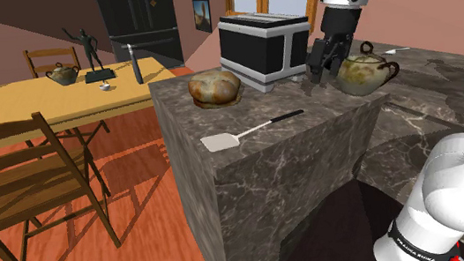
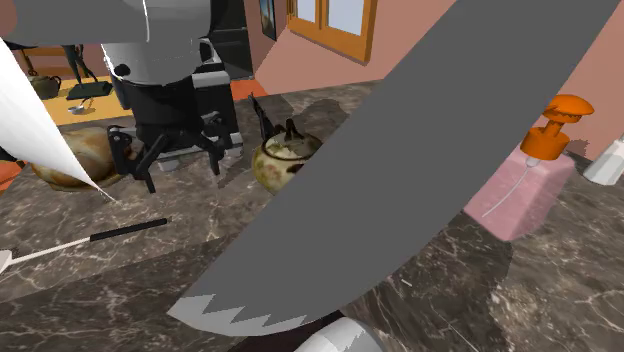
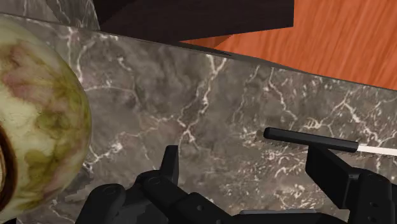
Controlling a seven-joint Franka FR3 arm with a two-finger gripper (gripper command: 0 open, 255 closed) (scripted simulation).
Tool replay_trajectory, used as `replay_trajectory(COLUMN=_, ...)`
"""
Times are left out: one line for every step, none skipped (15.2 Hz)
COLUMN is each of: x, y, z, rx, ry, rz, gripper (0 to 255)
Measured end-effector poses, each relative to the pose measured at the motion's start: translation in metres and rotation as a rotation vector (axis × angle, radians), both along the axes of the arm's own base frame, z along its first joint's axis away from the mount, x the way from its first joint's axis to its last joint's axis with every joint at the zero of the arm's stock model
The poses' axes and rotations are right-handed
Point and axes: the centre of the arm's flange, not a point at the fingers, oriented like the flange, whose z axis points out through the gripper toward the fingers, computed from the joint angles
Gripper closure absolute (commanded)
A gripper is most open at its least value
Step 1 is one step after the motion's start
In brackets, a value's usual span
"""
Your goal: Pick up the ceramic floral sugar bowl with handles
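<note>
- Two fingers of my gripper (image 1: 320, 72) stand well apart in the shoulder view, pointing down at the marble counter (image 1: 278, 165) and clasping nothing.
- The sugar bowl (image 1: 366, 72), a mottled green-and-tan pot with a lid knob and dark handles, sits upright on the counter just beside my gripper, on that view's right.
- A black-and-white toaster (image 1: 264, 46) stands behind my gripper. A round brown loaf (image 1: 214, 88) and a spatula (image 1: 252, 130) lie toward that view's left.
- In the second exterior view my gripper (image 2: 183, 172) hangs open just over the counter (image 2: 430, 280). The sugar bowl (image 2: 285, 160) is to its right, with a gap between it and the nearer finger.
- The spatula (image 2: 125, 232) lies in front of my gripper, and a pink soap bottle (image 2: 520, 190) with an orange pump stands well apart on the right.
- In the wrist view my fingers (image 3: 168, 165) are spread wide with bare counter (image 3: 210, 102) between them. The sugar bowl (image 3: 38, 121) sits outside one finger, and the spatula (image 3: 312, 140) shows its black handle near the other.
</note>
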Motion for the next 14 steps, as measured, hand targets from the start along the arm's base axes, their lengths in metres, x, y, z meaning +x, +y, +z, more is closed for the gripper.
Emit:
replay_trajectory(x=0.0, y=0.0, z=0.0, rx=0.0, ry=0.0, rz=0.0, gripper=0)
replay_trajectory(x=-0.002, y=-0.005, z=0.004, rx=-0.001, ry=0.0, rz=0.001, gripper=0)
replay_trajectory(x=-0.003, y=-0.016, z=0.006, rx=-0.003, ry=-0.001, rz=0.002, gripper=0)
replay_trajectory(x=-0.004, y=-0.023, z=0.01, rx=-0.005, ry=-0.002, rz=0.005, gripper=0)
replay_trajectory(x=-0.009, y=-0.034, z=0.018, rx=-0.008, ry=-0.003, rz=0.007, gripper=0)
replay_trajectory(x=-0.012, y=-0.046, z=0.024, rx=-0.01, ry=-0.003, rz=0.009, gripper=0)
replay_trajectory(x=-0.014, y=-0.057, z=0.03, rx=-0.013, ry=-0.004, rz=0.012, gripper=0)
replay_trajectory(x=-0.019, y=-0.068, z=0.033, rx=-0.015, ry=-0.004, rz=0.014, gripper=0)
replay_trajectory(x=-0.022, y=-0.081, z=0.041, rx=-0.018, ry=-0.005, rz=0.017, gripper=0)
replay_trajectory(x=-0.022, y=-0.09, z=0.045, rx=-0.02, ry=-0.006, rz=0.019, gripper=0)
replay_trajectory(x=-0.024, y=-0.1, z=0.047, rx=-0.023, ry=-0.007, rz=0.022, gripper=0)
replay_trajectory(x=-0.028, y=-0.113, z=0.053, rx=-0.025, ry=-0.007, rz=0.025, gripper=0)
replay_trajectory(x=-0.03, y=-0.123, z=0.057, rx=-0.028, ry=-0.008, rz=0.028, gripper=0)
replay_trajectory(x=-0.033, y=-0.135, z=0.063, rx=-0.031, ry=-0.008, rz=0.03, gripper=0)
